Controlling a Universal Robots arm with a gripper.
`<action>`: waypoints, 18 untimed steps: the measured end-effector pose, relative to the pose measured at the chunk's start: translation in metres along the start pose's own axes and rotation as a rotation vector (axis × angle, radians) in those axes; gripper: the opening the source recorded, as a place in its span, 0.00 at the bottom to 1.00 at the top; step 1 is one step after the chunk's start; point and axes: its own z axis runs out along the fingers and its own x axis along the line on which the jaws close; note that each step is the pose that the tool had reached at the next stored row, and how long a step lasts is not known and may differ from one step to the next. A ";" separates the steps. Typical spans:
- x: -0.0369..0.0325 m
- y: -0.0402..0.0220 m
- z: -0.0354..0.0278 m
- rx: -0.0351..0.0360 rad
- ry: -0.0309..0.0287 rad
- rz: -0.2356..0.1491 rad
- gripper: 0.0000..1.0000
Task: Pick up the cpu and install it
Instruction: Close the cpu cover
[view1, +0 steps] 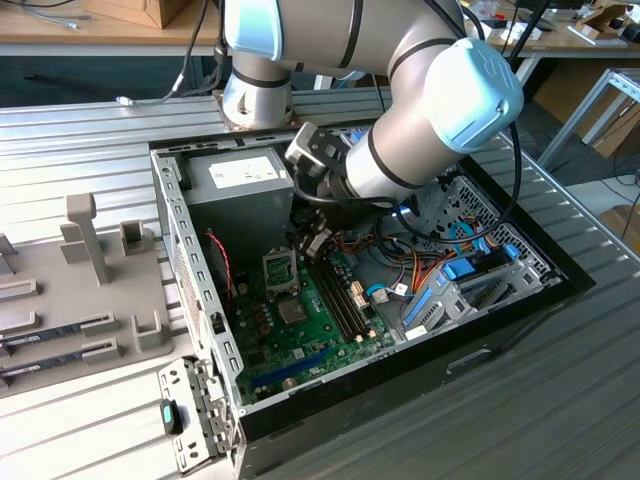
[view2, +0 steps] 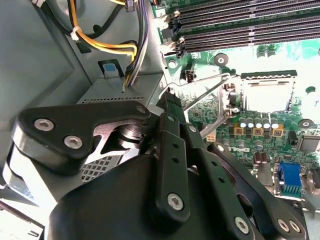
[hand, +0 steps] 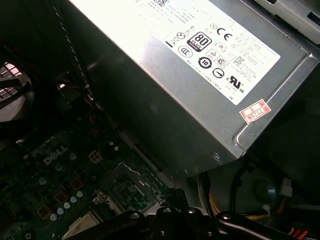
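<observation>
The cpu (view2: 267, 96) is a silvery square lying flat in the motherboard's socket (view1: 280, 270), apart from my fingers. In the first wrist view the cpu (hand: 89, 225) shows as a pale corner beside the socket's open metal frame (hand: 131, 187). My gripper (view2: 171, 102) is down inside the computer case, between the power supply and the socket, its black fingers (view2: 169, 150) closed together to a narrow tip with nothing seen between them. That tip sits right by the end of the socket's thin metal lever (view2: 200, 90). In the exterior view my gripper (view1: 315, 240) hangs just above the board.
The grey power-supply box (hand: 200, 65) stands close beside the gripper. Yellow and black cables (view2: 105, 45) run along it. Long memory slots (view2: 240, 25) lie past the socket. Drive bays with orange and blue cables (view1: 450, 270) fill the exterior view's right. A grey parts tray (view1: 80, 290) lies outside the case.
</observation>
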 end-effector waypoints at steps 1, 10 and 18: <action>0.0000 0.0001 -0.0003 0.0000 0.0001 0.000 0.11; -0.0004 0.0015 -0.0042 0.0019 0.0021 0.000 0.11; -0.0005 0.0022 -0.0060 0.0148 0.0153 0.004 0.11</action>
